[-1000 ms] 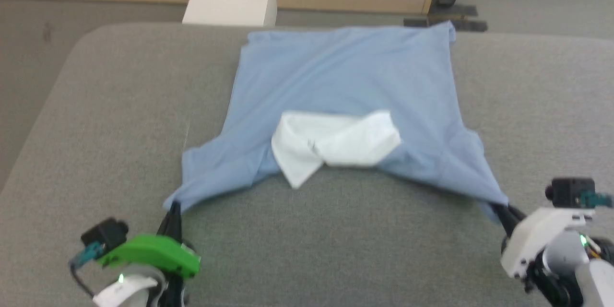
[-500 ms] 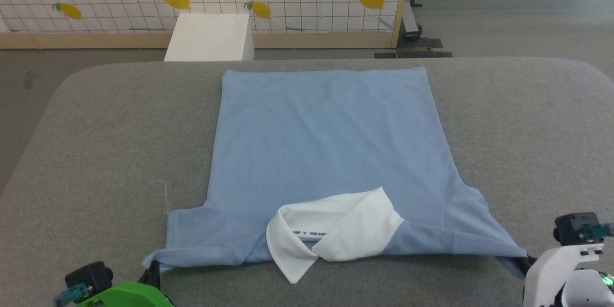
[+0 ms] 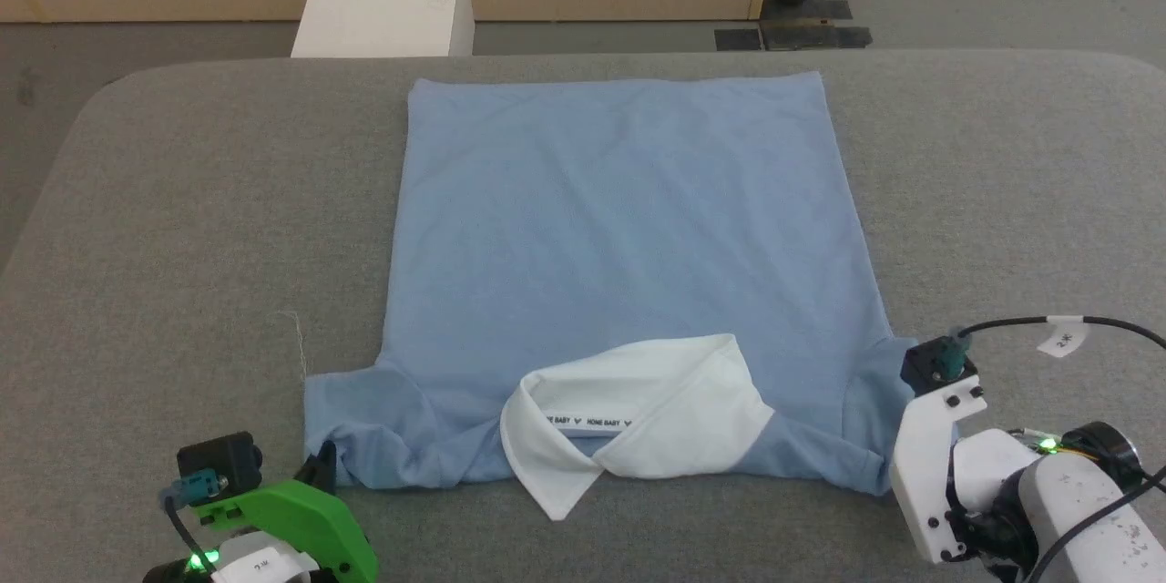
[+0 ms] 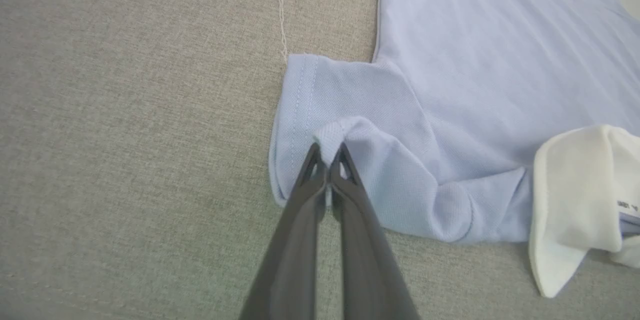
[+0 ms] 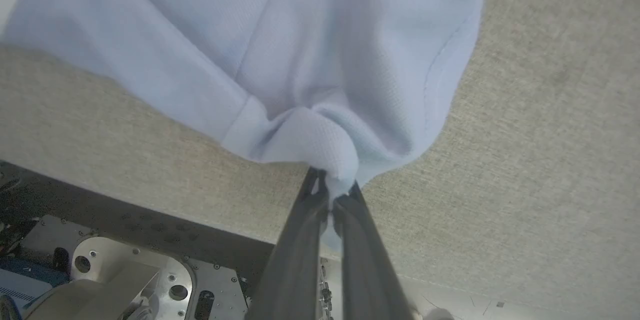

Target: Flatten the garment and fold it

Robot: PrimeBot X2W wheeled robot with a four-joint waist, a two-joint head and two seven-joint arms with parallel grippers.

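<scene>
Blue polo shirt (image 3: pixel 619 228) lies spread on the grey table (image 3: pixel 182 200), gripped at both near corners.
Stretched and rumpled a second ago, its body now rests smooth, white collar (image 3: pixel 638 410) nearest the robot, so flattening looks nearly done. Left gripper (image 4: pixel 327 155) is clamped on a fold of the slack left sleeve (image 4: pixel 350 95), right gripper (image 5: pixel 334 185) on the bunched right sleeve (image 5: pixel 320 75) near the table's edge.

I see my right gripper (image 5: pixel 333 186) pinched tight on a bunched fold of the shirt (image 5: pixel 280 45). The shirt spreads ahead of the fingers over the pad (image 5: pixel 540 150). A metal plate (image 5: pixel 120 272) lies front-left.
</scene>
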